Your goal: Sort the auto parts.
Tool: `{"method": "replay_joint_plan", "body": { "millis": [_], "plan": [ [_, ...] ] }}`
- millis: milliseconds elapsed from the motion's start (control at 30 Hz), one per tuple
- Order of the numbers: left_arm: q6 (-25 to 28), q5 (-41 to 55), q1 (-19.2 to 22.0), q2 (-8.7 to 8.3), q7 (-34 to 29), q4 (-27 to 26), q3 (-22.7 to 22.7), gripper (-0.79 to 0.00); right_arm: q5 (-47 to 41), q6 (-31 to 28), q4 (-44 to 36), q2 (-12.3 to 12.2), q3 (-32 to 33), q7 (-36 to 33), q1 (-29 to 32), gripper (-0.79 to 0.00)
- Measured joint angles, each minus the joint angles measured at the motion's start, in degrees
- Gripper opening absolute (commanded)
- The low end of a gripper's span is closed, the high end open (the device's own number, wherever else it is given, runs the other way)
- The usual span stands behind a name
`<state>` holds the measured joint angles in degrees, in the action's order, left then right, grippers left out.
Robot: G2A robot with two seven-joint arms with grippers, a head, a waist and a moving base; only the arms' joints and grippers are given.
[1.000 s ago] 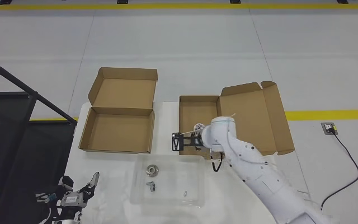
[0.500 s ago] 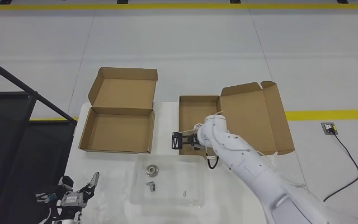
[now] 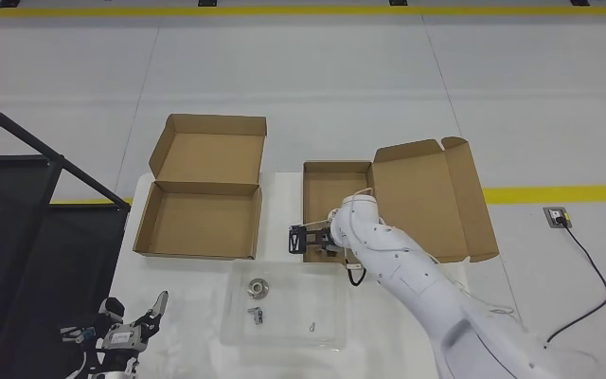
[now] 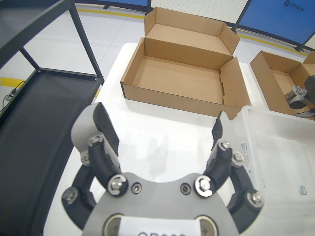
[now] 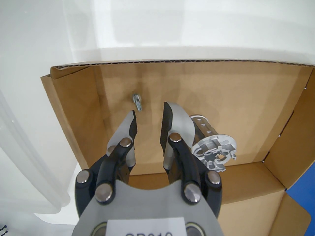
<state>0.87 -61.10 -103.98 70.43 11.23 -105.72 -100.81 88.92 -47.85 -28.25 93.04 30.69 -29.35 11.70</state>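
Note:
My right gripper (image 3: 299, 239) (image 5: 149, 115) hangs open and empty over the near left corner of the right cardboard box (image 3: 337, 182) (image 5: 236, 92). On that box's floor lie a small bolt (image 5: 137, 101), just past the fingertips, and a flanged metal cylinder (image 5: 212, 141) beside one finger. A clear plastic tray (image 3: 295, 296) holds a round metal part (image 3: 258, 285), a small bracket-like part (image 3: 255, 315) and a tiny bolt (image 3: 312, 327) (image 4: 303, 189). My left gripper (image 3: 144, 325) (image 4: 160, 121) is open above the table's front left corner, beside the tray (image 4: 273, 128).
An empty open cardboard box (image 3: 199, 225) (image 4: 179, 74) sits at the table's back left. A black metal rack (image 3: 47, 246) (image 4: 41, 104) stands just off the table's left edge. The right box's lid (image 3: 431, 199) lies folded out to the right.
The right arm's wrist and forearm have swung slightly left over the right box, while its fingertips stayed near the box's left wall. The left arm has not moved.

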Motion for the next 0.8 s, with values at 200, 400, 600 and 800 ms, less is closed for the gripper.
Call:
{"method": "replay_joint_plan", "body": {
  "millis": [200,400,600,800],
  "plan": [
    [0.00,0.00,0.00,0.00,0.00,0.00,0.00,0.000,1.23,0.57,0.52,0.68,-0.57,2.51,-0.50,-0.576],
    [0.00,0.00,0.00,0.00,0.00,0.00,0.00,0.000,3.22,0.57,-2.10,0.09,-0.33,5.97,-0.77,-0.579],
    [0.00,0.00,0.00,0.00,0.00,0.00,0.00,0.000,5.71,-1.30,-8.28,-2.36,1.42,9.49,0.32,-0.557],
    [0.00,0.00,0.00,0.00,0.00,0.00,0.00,0.000,8.57,-4.83,-20.84,-6.91,5.98,10.57,4.69,-0.545]
  ]
}}
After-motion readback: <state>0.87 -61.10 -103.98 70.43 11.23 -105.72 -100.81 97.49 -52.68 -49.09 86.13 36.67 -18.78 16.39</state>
